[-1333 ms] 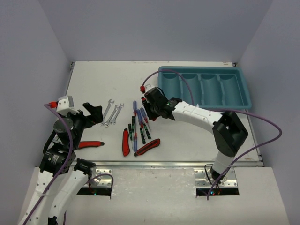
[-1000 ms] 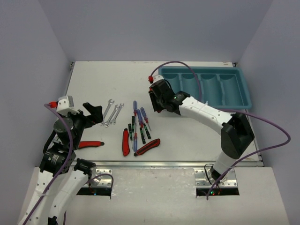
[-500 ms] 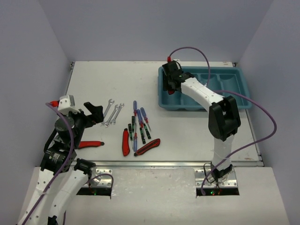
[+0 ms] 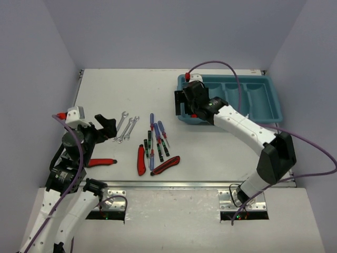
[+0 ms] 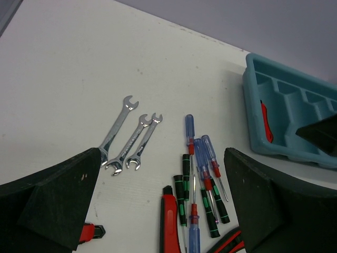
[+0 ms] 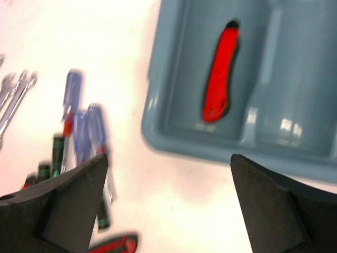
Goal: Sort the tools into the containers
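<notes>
Status: right gripper [image 6: 168, 158] spread wide, empty, by tray [image 4: 274, 113] 8 o'clock corner | left gripper [image 5: 160, 158] likewise open, empty | red knife [image 6: 218, 74] lay in 9 o'clock compartment | screwdrivers [image 4: 157, 138], wrenches [image 4: 126, 126] lay unsorted at tray's 8 o'clock | risk: screwdrivers overlapped; a pinch could lift two.

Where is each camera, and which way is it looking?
Top external: above and behind, looking down on the table; left arm and right arm show.
Left wrist: on the left arm, facing across the wrenches toward the tray; left fingers show.
Right wrist: over the tray, looking down into it; right fingers show.
Shared: both wrist views catch the red knife in the tray.
</notes>
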